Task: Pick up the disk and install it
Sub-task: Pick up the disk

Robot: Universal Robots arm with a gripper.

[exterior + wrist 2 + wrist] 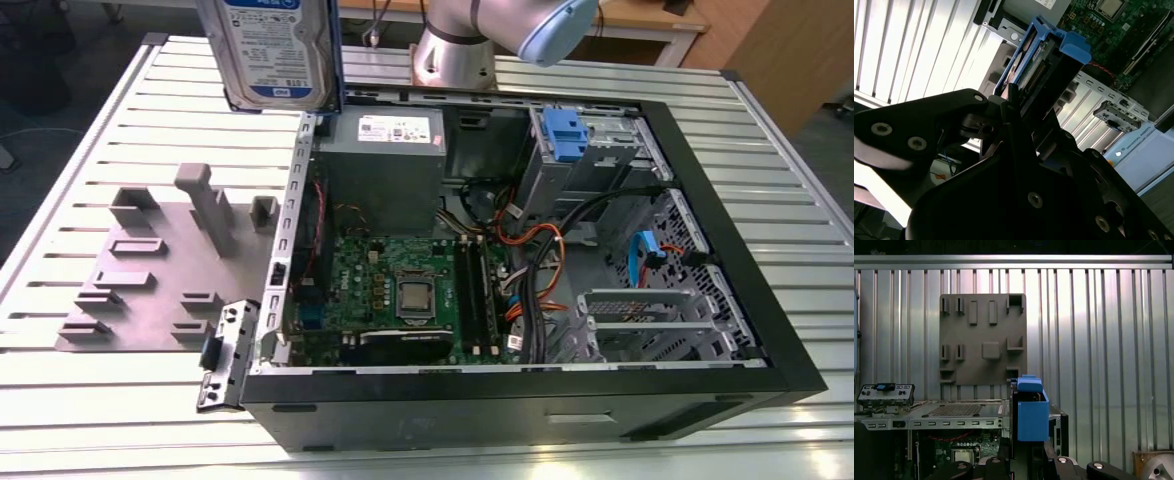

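The disk (274, 50), a silver hard drive with a white-and-blue label and a blue frame, hangs upright in the air above the far left corner of the open computer case (747, 300) in the exterior view. In the second wrist view my gripper (1013, 102) is shut on the disk (1041, 55), its black fingers (1006, 107) clamped on the drive's upper end. The first wrist view shows the disk's blue frame end (1032, 415) hanging from the gripper (1026, 460), over the case edge.
The case lies on its side on a slatted metal table (120, 400), with the motherboard (400, 290), cables and a drive cage with a blue latch (566, 135) exposed. A grey power supply box (387, 150) sits at the back. A grey fixture plate (160, 270) lies to the exterior view's left.
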